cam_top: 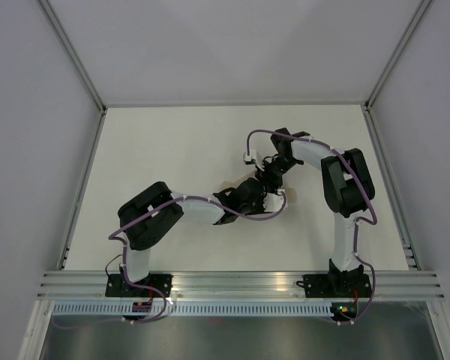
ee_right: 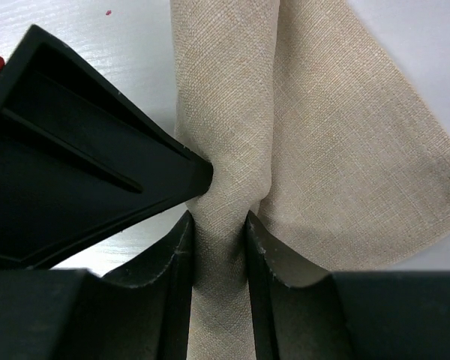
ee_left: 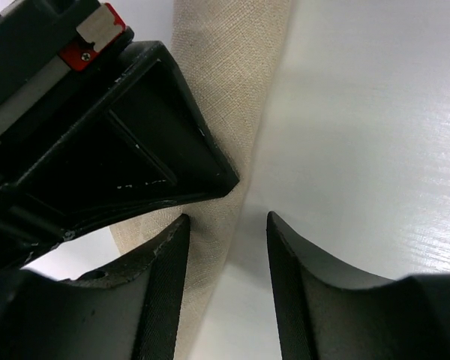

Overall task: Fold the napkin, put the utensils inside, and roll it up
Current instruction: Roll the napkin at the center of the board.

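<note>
Right claw (ee_right: 219,217) is clamped on the napkin (ee_right: 322,150). I see the beige cloth gathered into a narrow waist between its fingers, then fanning out wide and flat on the white bench (ee_right: 135,30) beyond them. Left claw (ee_left: 226,221) sits just beside the right claw, one tip against the cloth there. Its jaws stand apart: a napkin edge crosses the gap by one finger, and bare bench shows in the rest. From overhead, both arms meeting at the right claw cover most of the cloth.
</note>
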You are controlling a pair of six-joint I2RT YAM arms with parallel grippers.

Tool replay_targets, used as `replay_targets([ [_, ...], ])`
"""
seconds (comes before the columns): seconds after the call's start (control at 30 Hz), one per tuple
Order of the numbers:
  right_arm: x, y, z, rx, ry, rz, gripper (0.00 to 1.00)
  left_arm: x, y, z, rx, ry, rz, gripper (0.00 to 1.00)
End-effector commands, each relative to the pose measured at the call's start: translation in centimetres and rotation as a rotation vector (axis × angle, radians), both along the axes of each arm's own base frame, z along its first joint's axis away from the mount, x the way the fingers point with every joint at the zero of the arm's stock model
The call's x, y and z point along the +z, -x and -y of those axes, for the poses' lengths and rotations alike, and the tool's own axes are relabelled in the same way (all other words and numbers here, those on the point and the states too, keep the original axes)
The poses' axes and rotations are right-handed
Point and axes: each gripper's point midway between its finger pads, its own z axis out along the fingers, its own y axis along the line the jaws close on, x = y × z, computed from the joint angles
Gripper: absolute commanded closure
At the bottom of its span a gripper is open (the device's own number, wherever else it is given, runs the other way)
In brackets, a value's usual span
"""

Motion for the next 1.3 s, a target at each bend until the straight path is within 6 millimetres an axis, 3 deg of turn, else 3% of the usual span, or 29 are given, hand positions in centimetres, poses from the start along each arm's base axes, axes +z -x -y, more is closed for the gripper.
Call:
replay_targets([
  [0.0,-5.9,5.7,3.1,0.063,0.180,-0.221,0.92,-2.7,0.4,-0.5,-0.065,-0.096,-0.070,0.50],
  [0.1,-6.0,5.7,3.0,0.063,0.181,-0.226,0.92,-3.7,1.4,-0.6,-0.094,-0.124,-0.141,0.58],
  [0.2,-6.0,5.5,3.0,0.055,0.182,-0.221,0.90,-4.4,2.7,-0.5,-0.120,-0.136,-0.222,0.79],
  [0.4,-5.1,4.7,2.8,0.028,0.167,-0.190,0.63,-5.5,4.8,-0.6,-0.142,-0.153,-0.357,0.94],
  [0.67,-4.7,4.2,2.7,-0.002,0.172,-0.183,0.46,-6.0,6.9,-0.2,-0.159,-0.141,-0.493,0.98],
  [0.9,-2.5,1.5,2.0,-0.108,0.125,-0.103,0.31,-6.4,8.6,-0.3,-0.161,-0.132,-0.603,0.98],
  [1.1,-0.2,-0.8,2.8,-0.206,0.085,-0.053,0.29,-6.3,8.6,-0.4,-0.145,-0.119,-0.626,0.98],
  [1.27,-0.9,-0.2,3.7,-0.214,0.120,-0.068,0.36,-5.4,7.8,0.2,-0.129,-0.091,-0.603,0.96],
])
